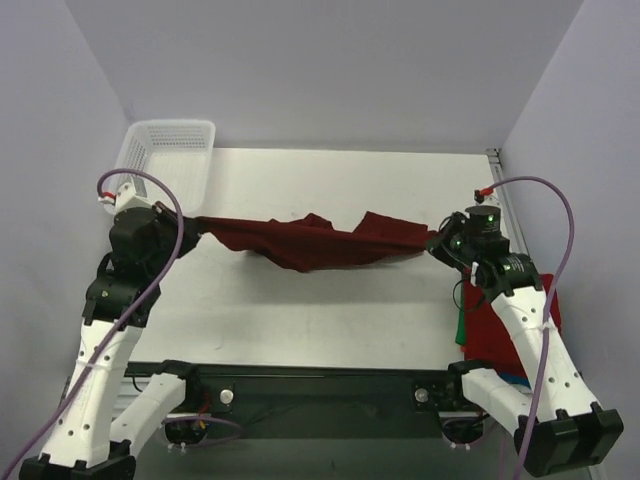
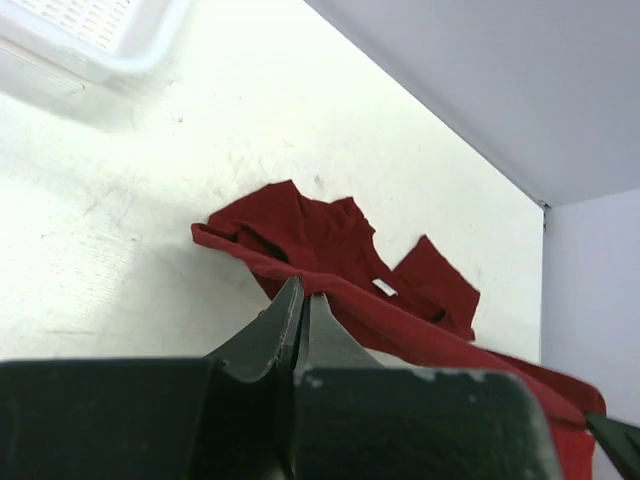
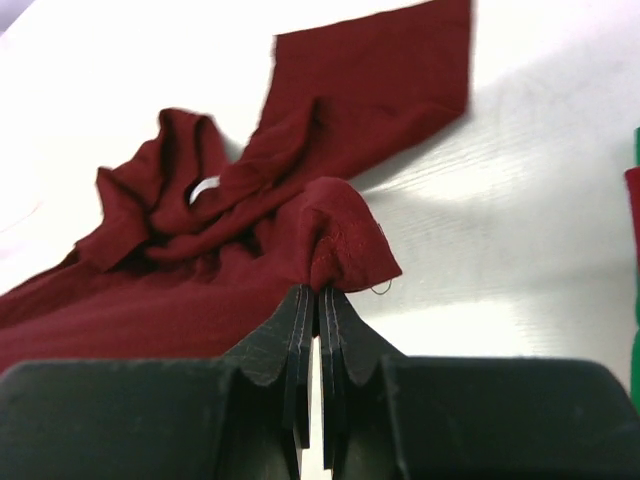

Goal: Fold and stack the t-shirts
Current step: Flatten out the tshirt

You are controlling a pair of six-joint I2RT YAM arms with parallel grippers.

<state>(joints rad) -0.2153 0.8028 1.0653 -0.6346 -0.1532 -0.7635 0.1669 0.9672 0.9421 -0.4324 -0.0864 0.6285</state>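
Observation:
The dark maroon t-shirt hangs stretched between both grippers above the white table, sagging in the middle. My left gripper is shut on its left end; in the left wrist view the jaws pinch the cloth. My right gripper is shut on its right end; in the right wrist view the jaws clamp a hem corner. A brighter red t-shirt with a green t-shirt lies at the right near edge, partly hidden by the right arm.
A white mesh basket stands at the table's far left corner, also in the left wrist view. The table's right edge runs close to the right arm. Grey walls enclose the back and sides.

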